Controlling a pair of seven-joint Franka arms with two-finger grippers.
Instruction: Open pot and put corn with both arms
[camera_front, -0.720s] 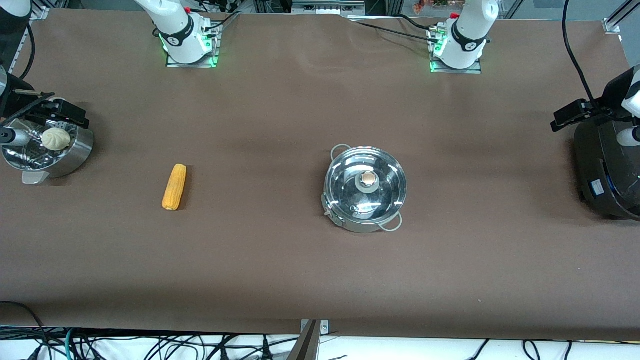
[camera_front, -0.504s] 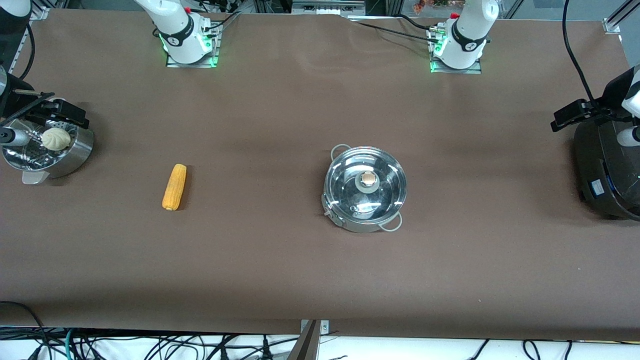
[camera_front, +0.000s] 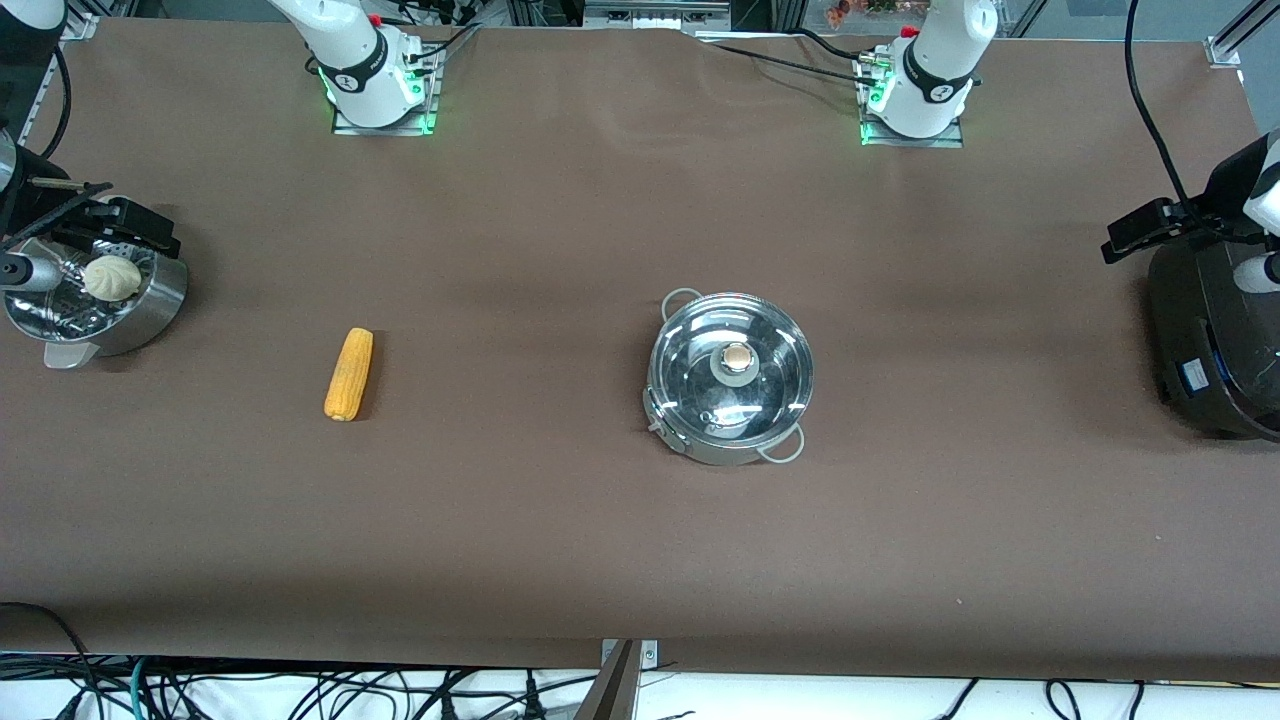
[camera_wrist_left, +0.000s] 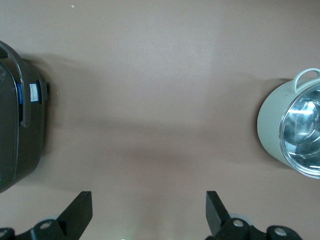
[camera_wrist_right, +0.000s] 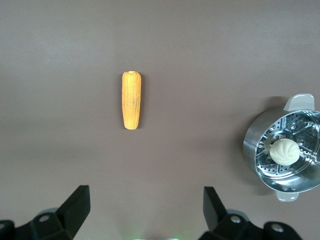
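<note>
Both end effectors, left (camera_wrist_left: 145, 212) and right (camera_wrist_right: 145, 210), hang open and empty; glass lid (camera_front: 731, 365) covers the shiny steel pot (camera_front: 729, 378), yellow-orange corn cob (camera_front: 348, 374) untouched on the brown table (camera_front: 560, 520): nothing done yet.

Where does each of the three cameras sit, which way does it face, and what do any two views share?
Front view: high across the table, facing both arm bases; shows pot, corn.
Left wrist view: on the left arm, looking down past its open left tool at pot, black cooker.
Right wrist view: looking down past the open right tool at corn, steamer basket.
Shared: both wrist views repeat front-view things.
</note>
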